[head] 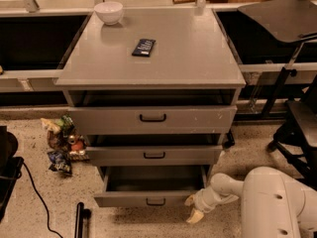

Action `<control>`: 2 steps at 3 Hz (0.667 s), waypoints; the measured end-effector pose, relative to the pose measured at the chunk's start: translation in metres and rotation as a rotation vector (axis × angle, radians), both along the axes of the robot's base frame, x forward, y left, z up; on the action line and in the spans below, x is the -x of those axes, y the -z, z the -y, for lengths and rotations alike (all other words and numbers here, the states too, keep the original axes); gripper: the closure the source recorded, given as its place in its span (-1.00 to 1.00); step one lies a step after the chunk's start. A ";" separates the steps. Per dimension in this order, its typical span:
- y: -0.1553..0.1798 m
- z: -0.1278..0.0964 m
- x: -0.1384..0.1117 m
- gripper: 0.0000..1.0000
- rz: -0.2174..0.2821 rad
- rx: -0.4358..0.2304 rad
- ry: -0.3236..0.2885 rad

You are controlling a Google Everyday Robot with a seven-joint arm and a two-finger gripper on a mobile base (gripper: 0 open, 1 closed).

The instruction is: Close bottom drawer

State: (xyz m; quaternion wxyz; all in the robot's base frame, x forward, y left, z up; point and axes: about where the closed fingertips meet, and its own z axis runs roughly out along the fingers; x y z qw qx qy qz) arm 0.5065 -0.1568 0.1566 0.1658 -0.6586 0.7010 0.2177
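Note:
The grey cabinet (148, 63) has three drawers, all pulled out a little. The bottom drawer (151, 198) is the lowest one, with a plain grey front, a small black loop handle (155, 202) and a deep grey box showing behind the front. It stands open. My gripper (193, 209) is at the end of the white arm (225, 187), low near the floor, right at the drawer front's right end. Its pale fingertips (195, 216) point down and left.
A white bowl (109, 11) and a dark flat packet (143, 47) lie on the cabinet top. Snack packets (62, 145) are heaped on the floor at the left. A black cable (34, 192) and a black post (79, 219) lie at lower left. Chairs (297, 118) stand at right.

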 end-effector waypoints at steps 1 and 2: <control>0.001 0.010 -0.026 0.32 0.044 -0.014 0.007; 0.001 0.012 -0.030 0.24 0.054 -0.012 0.012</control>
